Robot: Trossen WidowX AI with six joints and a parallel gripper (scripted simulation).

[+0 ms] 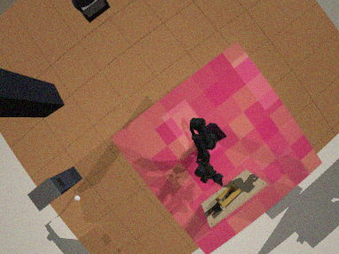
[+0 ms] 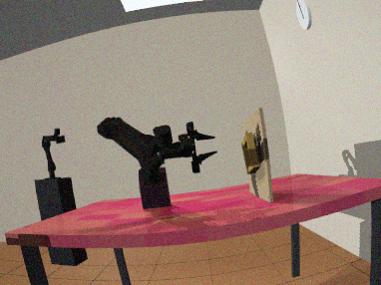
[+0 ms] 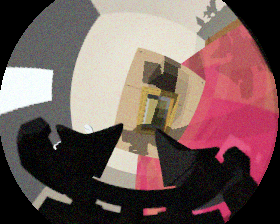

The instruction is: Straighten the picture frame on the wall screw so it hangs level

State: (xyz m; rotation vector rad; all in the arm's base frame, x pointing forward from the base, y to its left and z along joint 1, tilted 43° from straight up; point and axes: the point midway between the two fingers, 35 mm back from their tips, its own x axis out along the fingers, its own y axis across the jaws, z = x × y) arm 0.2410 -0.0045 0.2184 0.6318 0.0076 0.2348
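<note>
The gold picture frame [image 1: 224,202] [image 2: 251,153] [image 3: 141,107] hangs on the front of the upright pale board [image 1: 259,185] [image 2: 266,184] [image 3: 192,86]. The wrist view shows it turned sideways and partly in shadow, so its exact tilt is hard to judge. The screw and the notched strip are hidden. My gripper [image 1: 221,184] [image 2: 215,145] [image 3: 139,128] is open and empty. Its two fingers point at the board, and in the exterior view a clear gap separates the fingertips from the frame.
The board stands on the pink patchwork table [image 1: 266,129] [image 2: 199,231] [image 3: 235,120], near the edge by the wall. The arm's dark base block [image 2: 155,191] stands on the table. A dark pedestal [image 2: 55,199] with a small arm stands behind the table. Arm shadows fall across the board.
</note>
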